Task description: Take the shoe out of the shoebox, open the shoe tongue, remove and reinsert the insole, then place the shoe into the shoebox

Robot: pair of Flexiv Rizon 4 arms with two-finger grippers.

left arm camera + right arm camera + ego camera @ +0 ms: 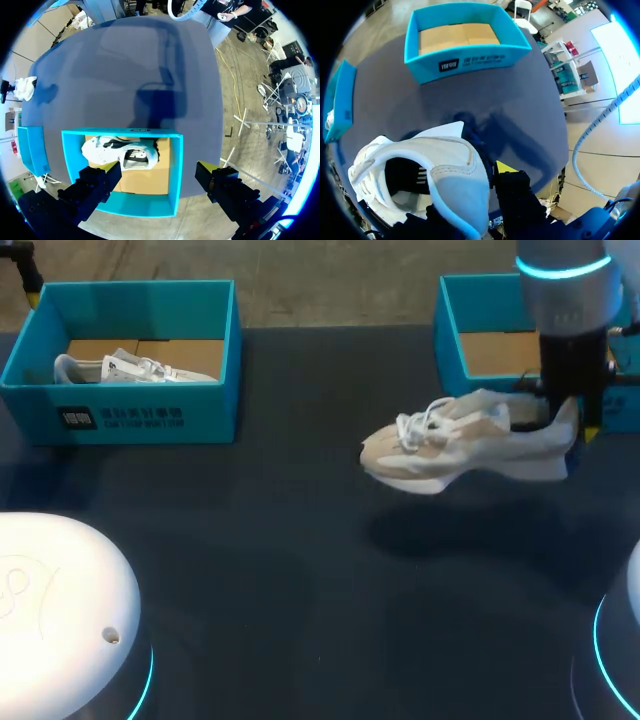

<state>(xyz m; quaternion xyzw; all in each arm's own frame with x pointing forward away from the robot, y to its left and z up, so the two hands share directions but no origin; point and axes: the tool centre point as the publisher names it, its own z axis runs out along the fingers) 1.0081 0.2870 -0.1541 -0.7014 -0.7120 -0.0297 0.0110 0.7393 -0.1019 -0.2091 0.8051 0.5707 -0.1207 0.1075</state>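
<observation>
A beige and white shoe point(460, 445) hangs above the table at the right, toe pointing left. My right gripper point(570, 425) is shut on its heel. In the right wrist view the heel collar point(452, 185) sits between the fingers of the gripper point(470, 200), and one yellow tip point(506, 166) shows beside it. Behind it stands the right teal shoebox point(450, 330), holding only cardboard point(457, 35). My left gripper point(159, 182) is open, high over the left teal shoebox point(175, 165), which holds a second white shoe point(120, 152).
The left shoebox point(130, 405) with its shoe point(130, 368) stands at the back left. White robot bases sit at the front left point(60, 610) and front right corner point(625, 640). The dark tabletop point(280, 540) lies between them.
</observation>
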